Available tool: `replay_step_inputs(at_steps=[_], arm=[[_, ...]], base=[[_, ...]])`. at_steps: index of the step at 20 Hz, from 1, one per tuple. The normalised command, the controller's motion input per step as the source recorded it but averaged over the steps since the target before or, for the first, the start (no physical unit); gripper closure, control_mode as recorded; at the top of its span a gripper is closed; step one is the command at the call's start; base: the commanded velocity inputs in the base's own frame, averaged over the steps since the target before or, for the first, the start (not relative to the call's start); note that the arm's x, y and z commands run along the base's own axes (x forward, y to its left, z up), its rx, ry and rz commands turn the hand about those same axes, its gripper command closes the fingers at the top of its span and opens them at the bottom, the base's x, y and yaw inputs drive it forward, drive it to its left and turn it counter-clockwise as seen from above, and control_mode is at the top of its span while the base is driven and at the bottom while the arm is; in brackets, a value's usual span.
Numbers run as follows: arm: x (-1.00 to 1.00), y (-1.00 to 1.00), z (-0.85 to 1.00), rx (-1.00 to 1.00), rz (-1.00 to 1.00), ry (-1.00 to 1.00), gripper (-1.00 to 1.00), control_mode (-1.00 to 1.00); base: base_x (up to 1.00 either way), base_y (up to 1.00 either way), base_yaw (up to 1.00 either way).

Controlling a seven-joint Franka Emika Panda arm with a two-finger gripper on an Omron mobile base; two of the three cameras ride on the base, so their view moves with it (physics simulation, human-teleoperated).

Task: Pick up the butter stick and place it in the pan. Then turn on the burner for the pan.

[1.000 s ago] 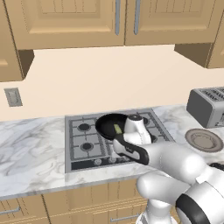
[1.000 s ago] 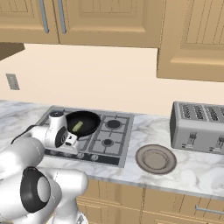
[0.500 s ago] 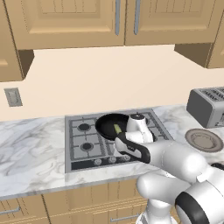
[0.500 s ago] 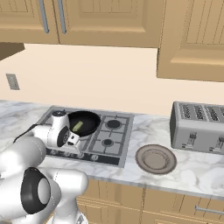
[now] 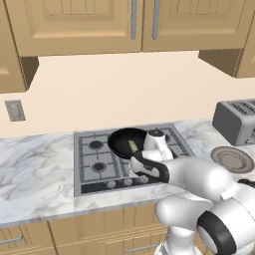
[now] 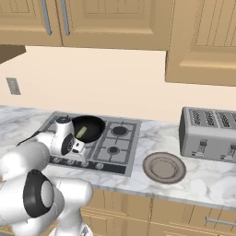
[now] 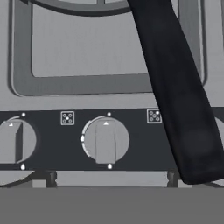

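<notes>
The black pan (image 5: 121, 141) (image 6: 92, 126) sits on the stove's back middle burner. The pale yellow butter stick (image 5: 133, 146) (image 6: 82, 132) lies inside it. The pan's long black handle (image 7: 175, 87) runs toward the stove front and crosses the right side of the hand view. My gripper (image 7: 112, 178) points down at the knob strip with its jaws wide open and nothing between them. A round knob (image 7: 105, 141) lies straight ahead of it, and another knob (image 7: 17, 141) is to its left. Both knobs' pointers stand upright.
The grey stove (image 5: 92, 167) (image 6: 120, 146) is set into a marble counter (image 5: 35, 174). A flat grey-brown plate (image 5: 232, 158) (image 6: 164, 167) lies to its right, and a silver toaster (image 5: 236, 119) (image 6: 209, 133) stands beyond it. Wooden cabinets hang above.
The hand has barely shifted over the stove's front edge. The jaws stay open, and the pan and the butter have moved slightly.
</notes>
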Motion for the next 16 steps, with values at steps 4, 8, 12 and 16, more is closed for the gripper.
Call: replay_step_inputs(at_steps=[4, 8, 12, 16], arm=[[0.21, 0.0, -0.04, 0.0, 0.0, 0.0, -1.0, -1.0], [0.03, 0.0, -0.01, 0.0, 0.0, 0.0, -1.0, -1.0], [0.0, 0.0, 0.0, 0.0, 0.0, 0.0, -1.0, -1.0], [0.0, 0.0, 0.0, 0.0, 0.0, 0.0, -1.0, -1.0]], base=[[0.0, 0.0, 0.0], [0.0, 0.0, 0.0], [0.0, 0.0, 0.0], [0.0, 0.0, 0.0]])
